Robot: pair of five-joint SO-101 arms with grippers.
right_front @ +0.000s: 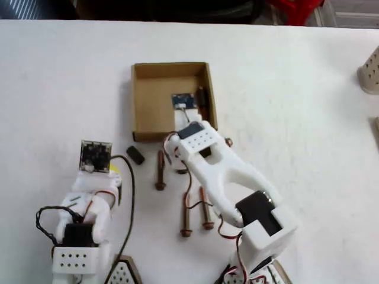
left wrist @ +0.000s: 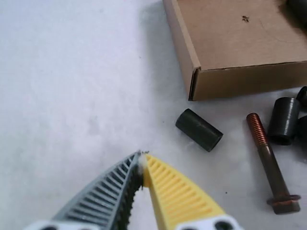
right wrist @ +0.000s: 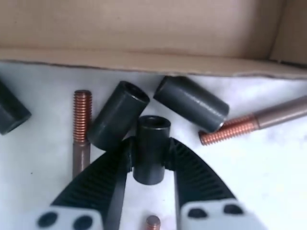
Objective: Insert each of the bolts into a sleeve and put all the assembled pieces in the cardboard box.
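One brown open-top cardboard box (right_front: 155,97) sits on the matte white table (right_front: 296,89). The right gripper (right wrist: 151,146), with black ribbed fingers (right wrist: 194,175), is clamped on a smooth black cylindrical sleeve (right wrist: 152,128), bore visible, just in front of the box wall. The right wrist view adds two more black sleeves (right wrist: 117,115) beside it; from above, the arm covers that cluster. The high view gives four long copper-threaded bolts (right_front: 186,216) flat on the table. The left gripper (left wrist: 142,162), grey and yellow ribbed halves, is pinched together on nothing, near a lone sleeve (left wrist: 198,130) lying on its side.
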